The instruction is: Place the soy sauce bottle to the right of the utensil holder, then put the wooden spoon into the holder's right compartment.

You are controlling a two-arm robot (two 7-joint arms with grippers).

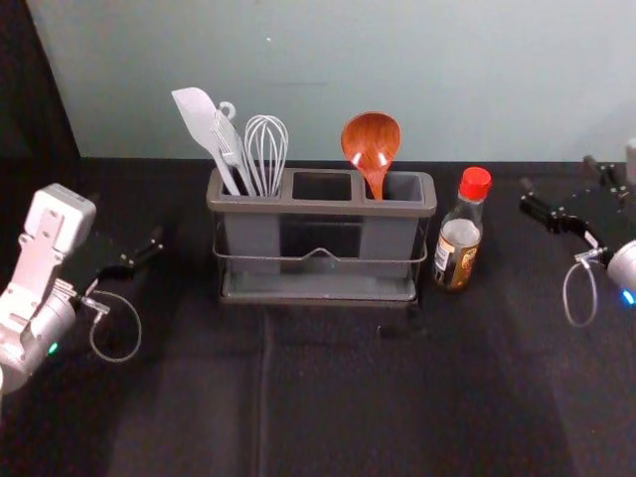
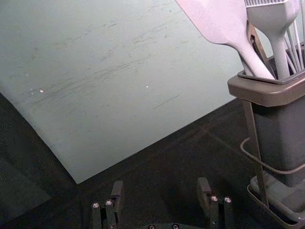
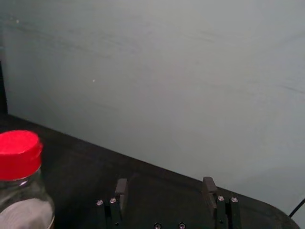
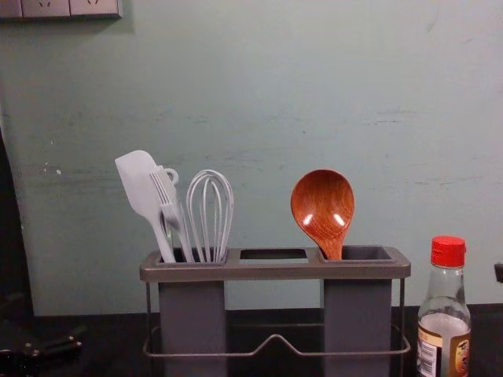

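Fingers released on left gripper (image 1: 129, 221) and right gripper (image 1: 558, 175), stationed either side of utensil holder (image 1: 318, 207) | wooden spoon (image 1: 371, 140) held bowl-up in right compartment (image 4: 357, 322) | spatula (image 4: 138, 188), brush (image 4: 170, 206), whisk (image 4: 210, 212) held in left compartment (image 4: 192, 322) | soy sauce bottle (image 1: 461, 234) seen upright just right of holder

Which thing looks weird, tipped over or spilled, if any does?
Nothing stands out. The bottle is upright with its cap on, the spoon stands in the holder, and I see no spill.
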